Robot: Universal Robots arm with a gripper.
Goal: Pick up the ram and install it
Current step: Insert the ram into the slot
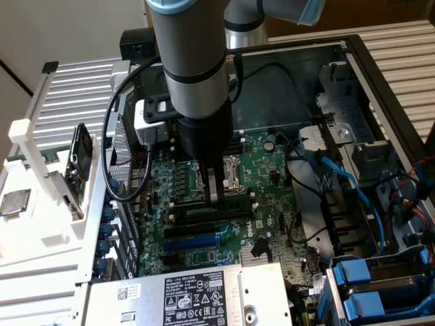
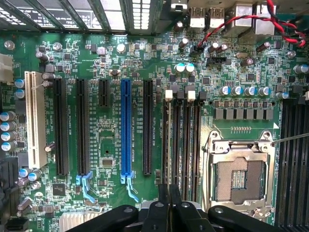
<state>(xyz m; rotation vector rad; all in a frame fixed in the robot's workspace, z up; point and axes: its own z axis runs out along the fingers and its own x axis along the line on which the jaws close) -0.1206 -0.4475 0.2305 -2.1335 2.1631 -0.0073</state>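
My hand (image 1: 215, 192) is clenched on the long thin green ram stick (image 1: 216, 189); I keep it straight over the black memory slots (image 2: 181, 140).

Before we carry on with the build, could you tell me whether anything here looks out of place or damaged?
Nothing looks damaged or spilled. One oddity: the CPU socket sits empty, while a square silver chip lies outside the case on the white rack at the exterior view's left.
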